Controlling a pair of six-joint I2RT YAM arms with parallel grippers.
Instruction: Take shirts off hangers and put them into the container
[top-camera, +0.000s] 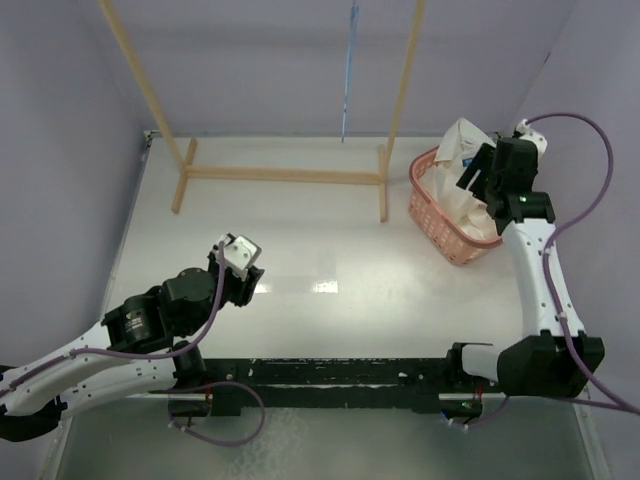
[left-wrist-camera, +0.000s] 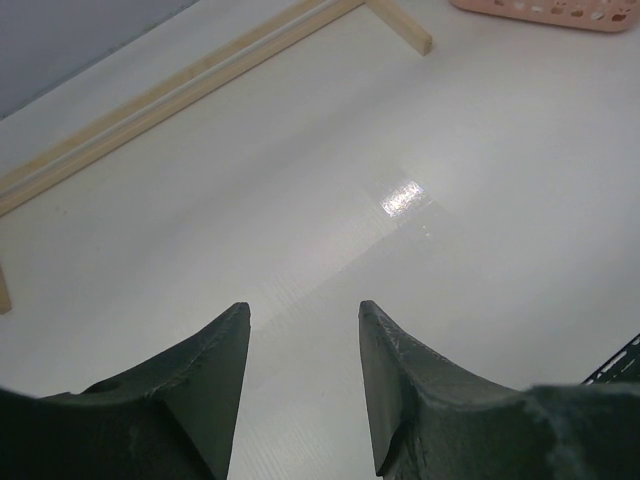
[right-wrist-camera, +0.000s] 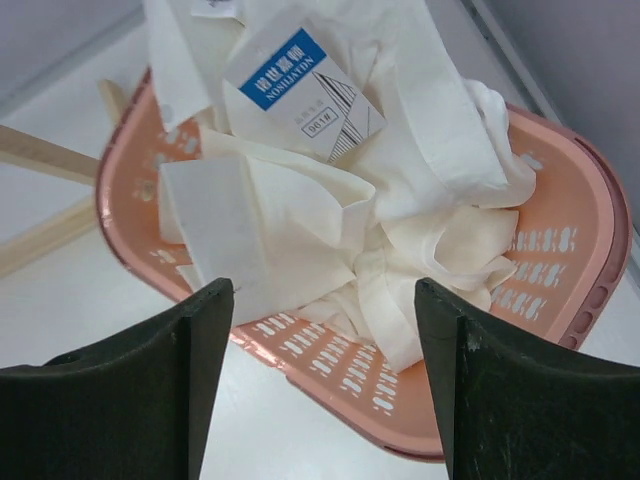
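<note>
The white shirt (top-camera: 460, 160) lies crumpled in the orange-pink container (top-camera: 430, 215) at the back right, spilling above its rim. In the right wrist view the shirt (right-wrist-camera: 330, 190) shows its blue-and-white label and fills the container (right-wrist-camera: 590, 210). My right gripper (top-camera: 474, 176) hovers over it, open, and its jaws (right-wrist-camera: 325, 285) stand wide apart with nothing between them. The light-blue hanger (top-camera: 349, 70) hangs bare from the rack at the back. My left gripper (top-camera: 243, 262) is open over the bare table at the front left, its jaws (left-wrist-camera: 303, 308) holding nothing.
A tan wooden rack (top-camera: 285, 175) stands across the back of the white table, and its base bars (left-wrist-camera: 180, 90) show in the left wrist view. The container's edge (left-wrist-camera: 550, 10) shows at the top right there. Purple walls close in the sides.
</note>
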